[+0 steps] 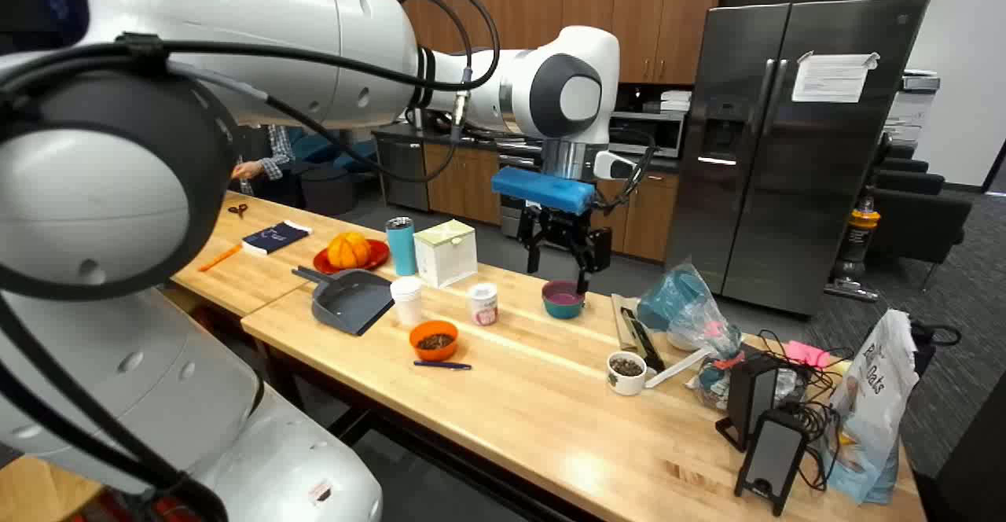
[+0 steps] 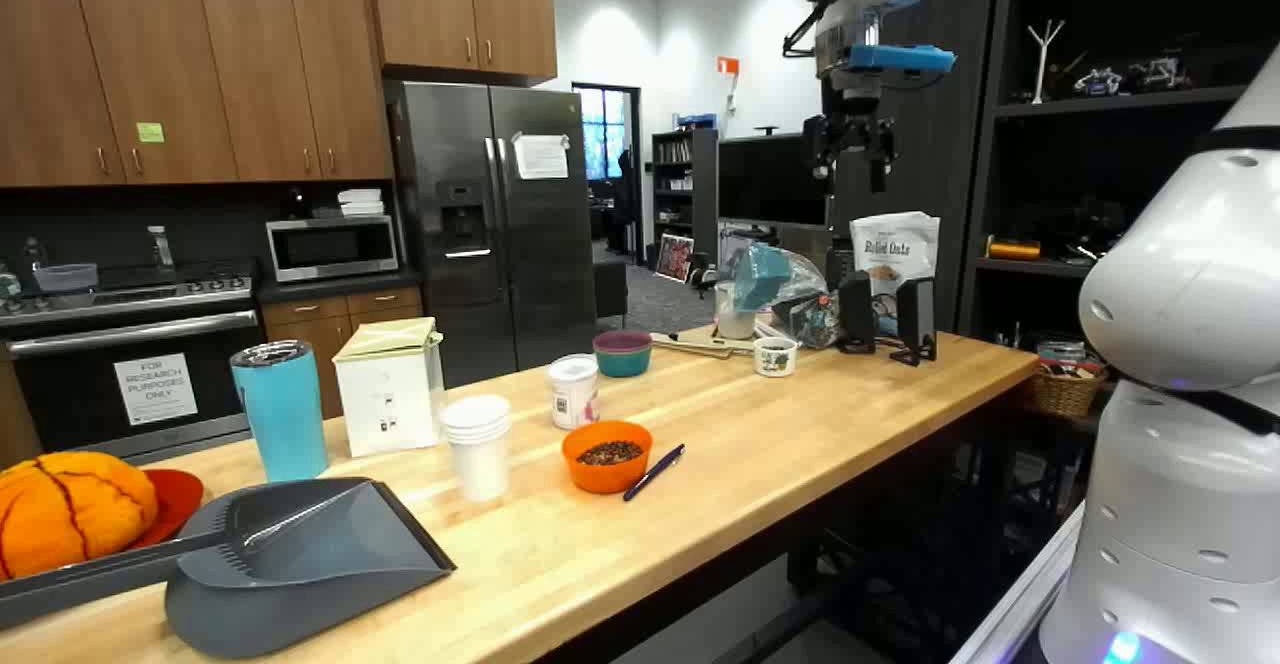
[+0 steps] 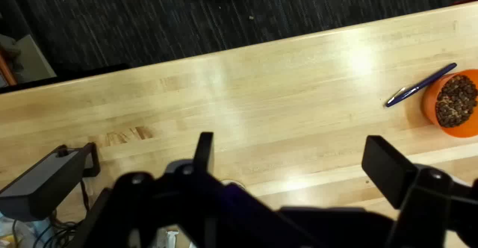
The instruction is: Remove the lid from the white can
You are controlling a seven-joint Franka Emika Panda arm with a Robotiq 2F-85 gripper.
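The white can (image 1: pixel 483 304) is a small white tub with coloured print and a white lid on top. It stands upright on the wooden table, and it also shows in an exterior view (image 2: pixel 573 394). My gripper (image 1: pixel 557 274) is open and empty, raised well above the table and apart from the can. It also hangs high in an exterior view (image 2: pixel 850 176). In the wrist view the open fingers (image 3: pixel 289 141) have bare wood between them. A sliver of something white shows behind the right finger there; I cannot tell whether it is the can.
Near the can are stacked white cups (image 2: pixel 478 449), an orange bowl (image 1: pixel 434 341) with brown bits, a pen (image 1: pixel 442 365), a white box (image 1: pixel 446 255) and a teal bowl (image 1: pixel 563 302). A white cup (image 1: pixel 626 374), bagged items and black speakers (image 1: pixel 772 459) stand toward the far end.
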